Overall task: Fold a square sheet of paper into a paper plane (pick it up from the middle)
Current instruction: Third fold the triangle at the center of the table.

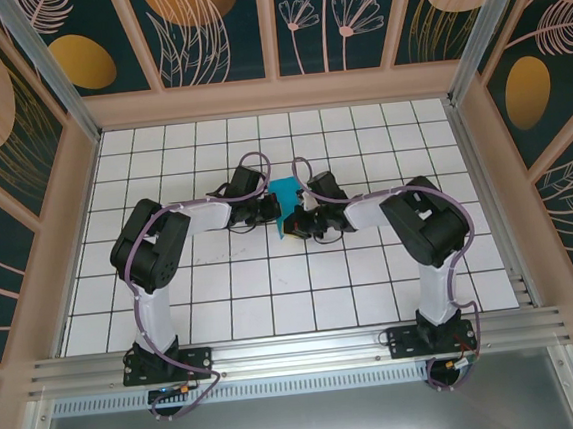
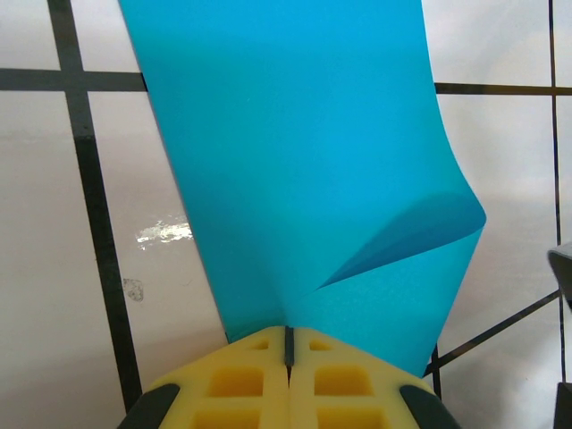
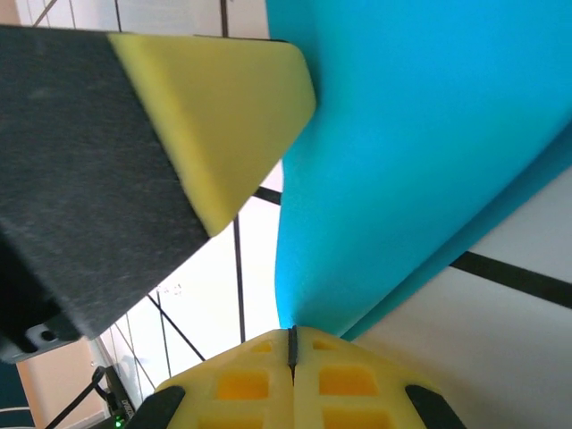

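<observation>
Lying right between the two arms, out in the middle, is the square sheet of paper (image 1: 287, 196), down on the white gridded surface (image 1: 223, 290) and pinched from both sides. Left pincer (image 2: 288, 332): yellow pads pressed together on the sheet's edge, with the paper fanning away from the tips and one corner curling over. Right pincer (image 3: 291, 332): same story, tips clamped tight on the teal paper, which sweeps away from it too. From above, the sheet's longer run goes far-to-near. The pincers face each other across it, left arm on its left, right arm on its right, and the right one is a little nearer. I'd judge the coming fold depends on both grips moving together along that line.
</observation>
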